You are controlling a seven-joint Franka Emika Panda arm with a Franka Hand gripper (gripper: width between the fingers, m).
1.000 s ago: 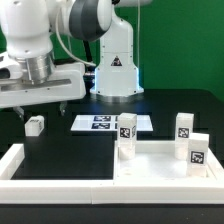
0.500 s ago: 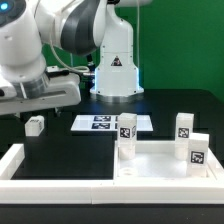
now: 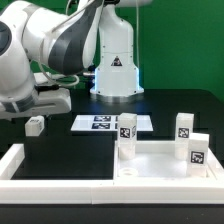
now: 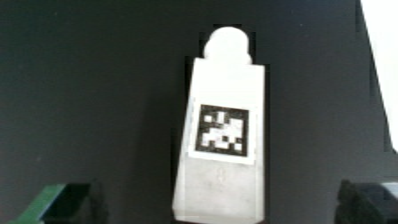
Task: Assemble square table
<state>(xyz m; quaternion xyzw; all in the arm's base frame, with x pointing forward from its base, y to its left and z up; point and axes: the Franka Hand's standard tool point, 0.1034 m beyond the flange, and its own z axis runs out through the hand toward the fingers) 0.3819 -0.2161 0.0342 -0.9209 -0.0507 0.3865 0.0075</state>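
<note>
Green backdrop is standing behind a black counter [image 3: 60,140], and a long white low wall [image 3: 30,168] is framing the near edge of the workspace. Starting at the exterior view's left, the arm is leaning in low, and a loose white leg [image 3: 35,125] is lying on its side on the counter just below it, apart from the other parts. The wrist view is looking down at a slant on that leg [image 4: 226,125]: it is lying lengthwise between the two dark fingers [image 4: 66,203], its tag facing up and its rounded tip pointing away. The fingers are standing released and wide, touching nothing, one on each side of the leg; this placing looks like a line-up for a grasp across its narrow width. Moving rightward, the marker board [image 3: 108,123] is lying flat near the arm's base. Next, the square tabletop [image 3: 160,168] is sitting in the near corner against the low wall, probably so the wall can brace it while legs are being screwed in. Three legs are standing upright on it: one [image 3: 126,138] at its left, and two [image 3: 184,128] [image 3: 197,152] toward the exterior view's right. By this count, the lying leg is the last one waiting to be mounted.
</note>
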